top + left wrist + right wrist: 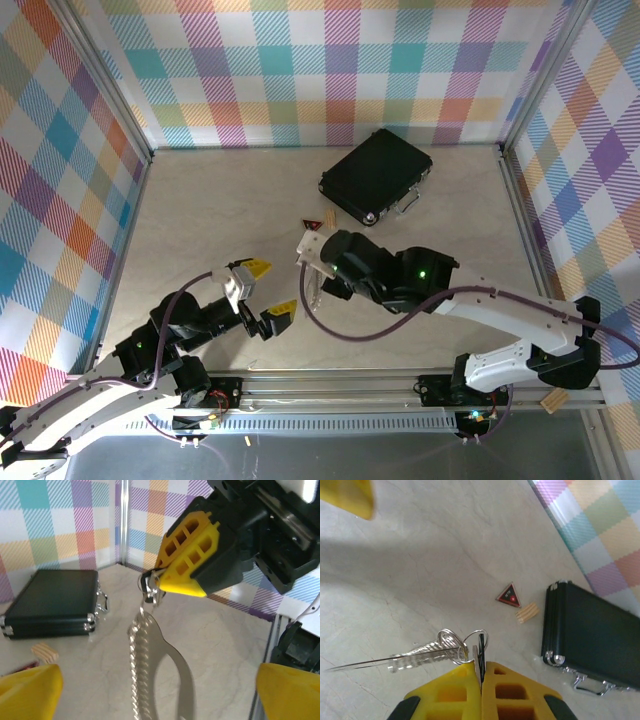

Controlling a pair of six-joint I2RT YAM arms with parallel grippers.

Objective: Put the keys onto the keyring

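the keys (480, 652), that tiny set with a black head and short silver blade, are sitting pinched right at the tips of the right gripper (481, 671). its yellow fingers (186, 555) are pressing flat together with no gap showing, and the thin black head and a flat silver piece are sticking out between them. a couple of small split rings (448, 638) are bunching up right beside the key head.

the keyring (167, 677), a silvery metal oval loop with a fine chain (134, 665) along one side, is dangling straight down from that cluster, up off the tabletop. it's looking linked through the little rings, but i can't tell exactly how, since the loop is blurry in the left wrist view.

the left gripper (266, 290) is hanging close by, just to the left of the right one, with its jaws spread wide and holding nothing. the loop is hanging in front of it, between the two yellow pads (27, 690), not touching either.

further back on the beige marbled table (200, 210), a small red-and-black triangular tag (509, 595) is lying flat with a little pale wooden block (527, 612) just beside it. a black rectangular case with metal latches (377, 176) is lying shut near both, towards the checked back wall (330, 70).
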